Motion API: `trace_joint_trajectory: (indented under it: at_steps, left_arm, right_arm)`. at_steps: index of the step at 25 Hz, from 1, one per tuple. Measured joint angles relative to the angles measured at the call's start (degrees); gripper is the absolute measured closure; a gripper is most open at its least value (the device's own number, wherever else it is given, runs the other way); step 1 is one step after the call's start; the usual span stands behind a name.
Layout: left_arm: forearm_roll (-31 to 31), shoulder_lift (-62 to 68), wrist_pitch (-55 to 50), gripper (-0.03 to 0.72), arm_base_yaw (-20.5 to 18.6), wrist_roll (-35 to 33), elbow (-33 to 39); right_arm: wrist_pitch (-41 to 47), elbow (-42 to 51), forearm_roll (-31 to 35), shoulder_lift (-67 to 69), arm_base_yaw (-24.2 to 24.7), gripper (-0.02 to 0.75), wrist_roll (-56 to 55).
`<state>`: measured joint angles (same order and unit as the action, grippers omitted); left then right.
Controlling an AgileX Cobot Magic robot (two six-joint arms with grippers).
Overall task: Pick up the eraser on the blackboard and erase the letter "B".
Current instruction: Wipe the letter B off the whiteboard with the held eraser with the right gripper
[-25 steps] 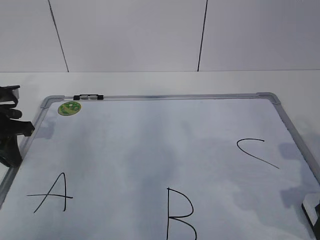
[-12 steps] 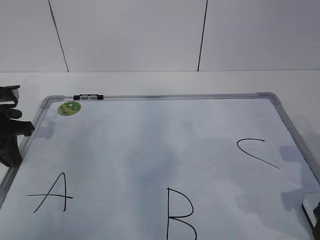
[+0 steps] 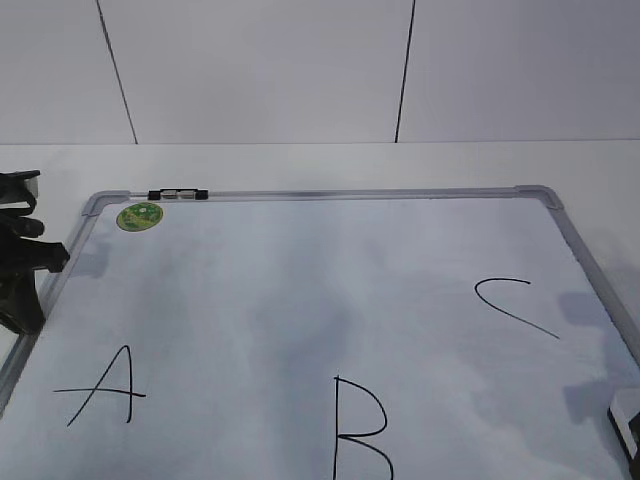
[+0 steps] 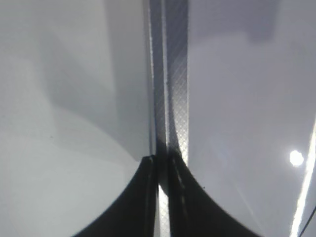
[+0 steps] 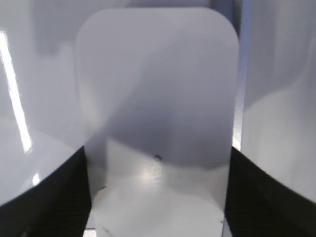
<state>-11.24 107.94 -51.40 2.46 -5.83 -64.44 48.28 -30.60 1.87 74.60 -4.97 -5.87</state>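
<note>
The blackboard (image 3: 350, 193) is a white board with a silver frame lying flat on the table. The letter "B" (image 3: 360, 430) is drawn in black at its bottom middle, partly cut off by the picture's edge. The eraser (image 5: 158, 98), a white rounded block, sits between the two black fingers of my right gripper (image 5: 157, 150), which touch its sides. In the exterior view only a corner of the eraser (image 3: 625, 405) shows at the bottom right. My left gripper (image 3: 20, 280) is shut and empty over the board's left frame (image 4: 173, 74).
The letter "A" (image 3: 100, 392) is at the board's lower left and the letter "C" (image 3: 512, 302) at its right. A round green sticker (image 3: 139, 216) and a small black clip (image 3: 176, 194) are at the top left corner. A white wall stands behind the table.
The eraser corner at the bottom right of the exterior view has shifted slightly down and toward the edge. The left arm and the letters are unchanged.
</note>
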Motion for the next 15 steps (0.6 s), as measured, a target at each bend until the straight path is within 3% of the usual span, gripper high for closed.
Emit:
trace_joint_trajectory:
  at_steps: [15]
  left_arm:
    - [-0.1,0.0,0.0,0.669,0.0,0.0,0.0]
  right_arm:
    - [10.1,-7.2,1.7,0.2,0.0,0.204,1.4]
